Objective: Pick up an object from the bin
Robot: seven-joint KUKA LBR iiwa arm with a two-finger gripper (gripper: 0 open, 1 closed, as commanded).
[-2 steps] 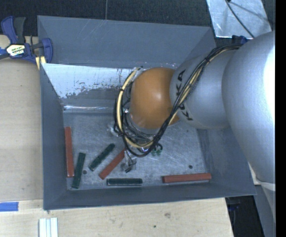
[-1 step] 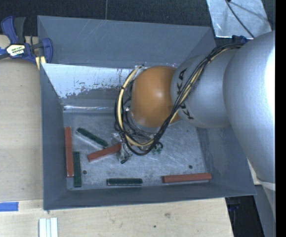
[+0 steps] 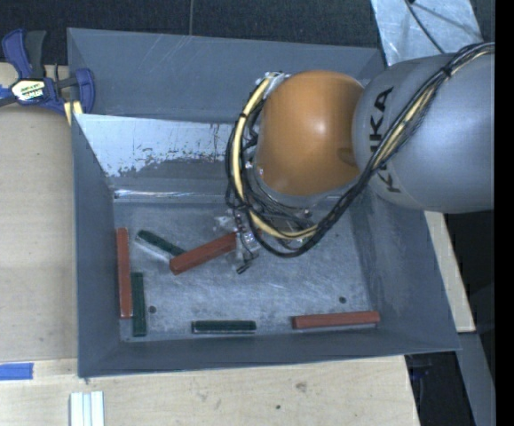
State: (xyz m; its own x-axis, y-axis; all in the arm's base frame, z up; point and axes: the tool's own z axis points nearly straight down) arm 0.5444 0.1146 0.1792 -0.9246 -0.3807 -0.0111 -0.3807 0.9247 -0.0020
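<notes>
Red-brown stick: lies near the middle of the bin floor.
Long axis: slants from lower left up to upper right.
Gripper: sits at the stick's upper right end, and the stick runs away to its left.
Grip: hidden under the orange cover. You cannot tell how open it is or whether it holds anything.
Neighbour: a dark green stick lies just beyond the stick's left end.
</notes>
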